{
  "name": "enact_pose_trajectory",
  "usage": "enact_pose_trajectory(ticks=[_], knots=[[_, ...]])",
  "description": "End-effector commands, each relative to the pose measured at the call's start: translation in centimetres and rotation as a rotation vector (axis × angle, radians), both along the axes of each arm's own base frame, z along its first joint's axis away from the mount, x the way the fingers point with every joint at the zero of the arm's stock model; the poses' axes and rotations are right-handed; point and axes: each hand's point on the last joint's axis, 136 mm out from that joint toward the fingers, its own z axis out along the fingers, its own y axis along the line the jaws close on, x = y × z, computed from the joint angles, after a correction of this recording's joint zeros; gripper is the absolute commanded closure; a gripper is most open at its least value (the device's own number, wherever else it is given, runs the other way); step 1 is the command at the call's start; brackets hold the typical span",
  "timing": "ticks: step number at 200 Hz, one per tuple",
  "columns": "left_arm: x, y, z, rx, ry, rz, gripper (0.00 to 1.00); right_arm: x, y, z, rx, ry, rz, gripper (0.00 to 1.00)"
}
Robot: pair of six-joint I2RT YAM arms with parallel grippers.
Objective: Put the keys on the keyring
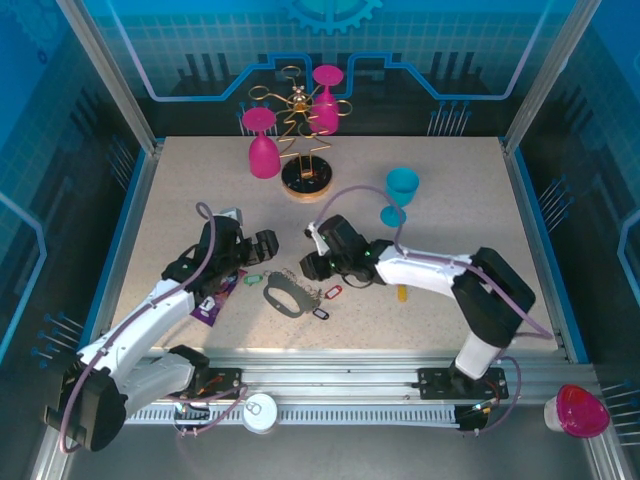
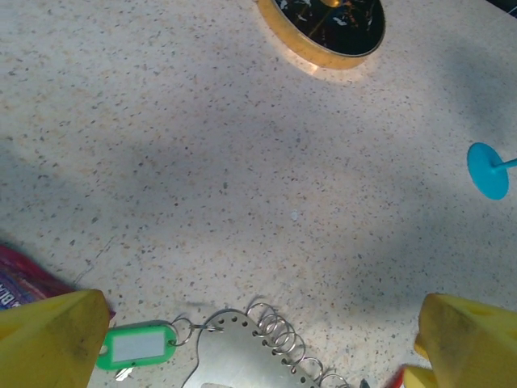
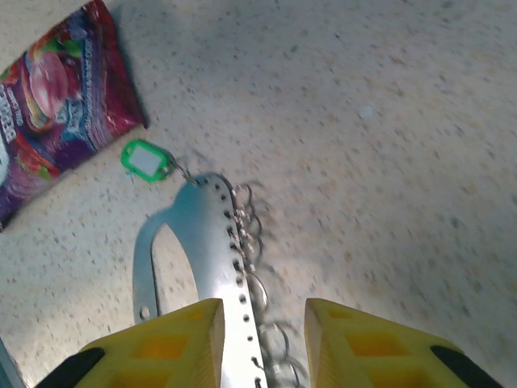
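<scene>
Foreground: saw a white round disc (image 1: 259,412) on the rail between the arm bases. Found the keyring (image 1: 285,297) flat on the speckled table (image 1: 450,160), midway between both arms, green tag (image 1: 251,279) at its left end, near the purple snack packet (image 1: 215,300). Caught the left gripper (image 2: 262,301) at that end with yellow fingers (image 2: 52,339) spread wide, gripping nothing. Saw the right gripper (image 3: 260,311) partly parted above the keyring's perforated band, small wire rings (image 3: 246,222) strung along it. Spotted the red key (image 1: 333,292) just beside the keyring's right end, and could not tell whether joined to it. Found the yellow-orange key (image 1: 402,293) well apart, loose beside the right forearm. Farther back, noted a teal goblet (image 1: 402,188), then two pink goblets (image 1: 263,150) at a gold wire stand (image 1: 306,175) on a round dark base, near the blue back wall (image 1: 320,60).
</scene>
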Motion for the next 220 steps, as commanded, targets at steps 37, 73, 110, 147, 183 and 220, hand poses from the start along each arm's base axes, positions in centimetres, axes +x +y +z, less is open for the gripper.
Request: enact_pose_trajectory(ticks=[37,73,110,147,183,220], knots=[[-0.8,0.6,0.3,-0.028,0.010,0.024,0.01,-1.5,1.3,-5.4,-0.132,0.161,0.348,0.70],[-1.2,0.8,0.2,-0.025,0.005,0.027,0.01,-1.8,1.7,-6.7,-0.155,0.211,0.419,0.69],[-1.4,1.0,0.1,-0.028,0.000,0.033,0.01,-2.3,2.3,-7.7,-0.147,0.252,0.437,0.69],[-1.5,1.1,0.2,-0.025,-0.003,0.034,0.01,-2.8,2.6,-7.8,-0.132,0.275,0.457,0.75],[-1.5,1.1,0.3,-0.023,-0.005,0.034,0.01,-3.3,2.7,-7.7,-0.124,0.290,0.475,0.83],[-1.6,1.3,0.4,-0.016,-0.009,0.035,0.01,-3.4,2.5,-7.2,-0.131,0.277,0.482,0.95]])
